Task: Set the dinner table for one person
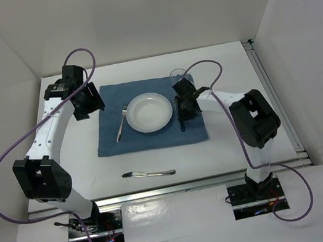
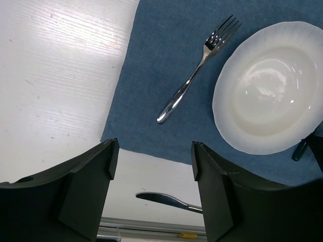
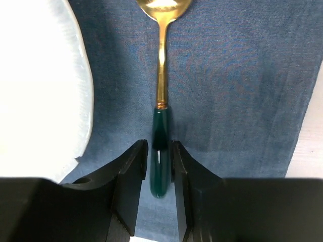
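1. The bench (image 1: 217, 152) is a broad, flat, matte white top with white walls at its left, right and far sides. It is rigid and fixed, so there is nothing on it to grasp; it only carries the setting.
2. Its surface looks hard and smooth. I judge thin cutlery would skid on it and offer little edge to get under. The blue placemat (image 1: 110, 144) at its centre is soft cloth and could bunch if dragged.
3. On the placemat, a white plate (image 1: 149, 112) sits in the middle, with a fork (image 1: 122, 123) to its left. A glass (image 1: 176, 73) stands at the far right corner.
4. The right tool (image 3: 159, 151) straddles the green handle of a gold spoon (image 3: 161, 96), which lies flat just right of the plate.
5. The left tool (image 2: 151, 161) is spread and empty, above the placemat's left edge.
6. A knife (image 1: 149, 173) lies on bare bench near the arms, apart from the cloth. It looks light, stiff and slick, best gripped across its handle. The cloth right of the plate is narrow.
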`<state>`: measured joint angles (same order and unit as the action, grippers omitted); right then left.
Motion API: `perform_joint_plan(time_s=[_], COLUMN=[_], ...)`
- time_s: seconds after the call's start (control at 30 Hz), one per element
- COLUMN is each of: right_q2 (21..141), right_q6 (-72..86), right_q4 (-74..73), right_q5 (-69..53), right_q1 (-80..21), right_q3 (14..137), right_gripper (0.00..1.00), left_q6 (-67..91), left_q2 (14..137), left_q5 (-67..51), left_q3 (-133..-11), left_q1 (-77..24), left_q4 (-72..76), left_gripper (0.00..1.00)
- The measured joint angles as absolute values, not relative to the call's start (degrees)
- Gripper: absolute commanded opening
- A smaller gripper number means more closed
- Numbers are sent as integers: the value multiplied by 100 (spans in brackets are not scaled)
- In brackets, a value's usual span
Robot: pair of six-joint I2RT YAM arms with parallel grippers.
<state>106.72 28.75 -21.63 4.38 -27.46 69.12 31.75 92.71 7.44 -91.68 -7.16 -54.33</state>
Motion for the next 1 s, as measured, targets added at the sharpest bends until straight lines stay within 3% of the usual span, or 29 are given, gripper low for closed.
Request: perform_joint_plan(time_s=[0.07, 0.1, 0.17, 0.3, 0.4, 0.5, 0.6, 0.73, 1.0], right_q2=[10628, 10569, 10331, 9421, 8611, 8062, 8036, 8440, 9349], right_q6=[2877, 2867, 2825, 2550, 2056, 1361, 725, 213, -336], right_q4=[-2178, -2196, -2224, -2263, -2224, -2224, -2226, -2239, -2171], right_q5=[440, 456, 497, 517, 399, 60, -161, -327, -482], right_q1=[-2746, -2744, -2744, -2746, -2875, -3441, -4375, -5454, -6121], right_q3=[6910, 6910, 6879, 6742, 6506, 6259, 6077, 5852, 5774], right_gripper=[38, 45, 48, 51, 60, 76, 83, 83, 82], left_q6=[3173, 3173, 3173, 3173, 3173, 3173, 3173, 3173, 3168], left_q2=[9258, 9247, 9216, 9150, 9139, 9135, 9124, 9113, 8989], left_q5=[746, 746, 746, 735, 735, 733, 735, 755, 915], left_q3=[-9164, -9159, -9159, -9159, -9159, -9159, -9159, -9159, -9159], left_q1=[-716, -716, -716, -716, -716, -716, -716, -716, -690], left_q4=[-5433, -5435, -5433, -5430, -5430, -5428, -5428, -5428, -5443], left_gripper=[76, 76, 76, 76, 76, 76, 76, 76, 76])
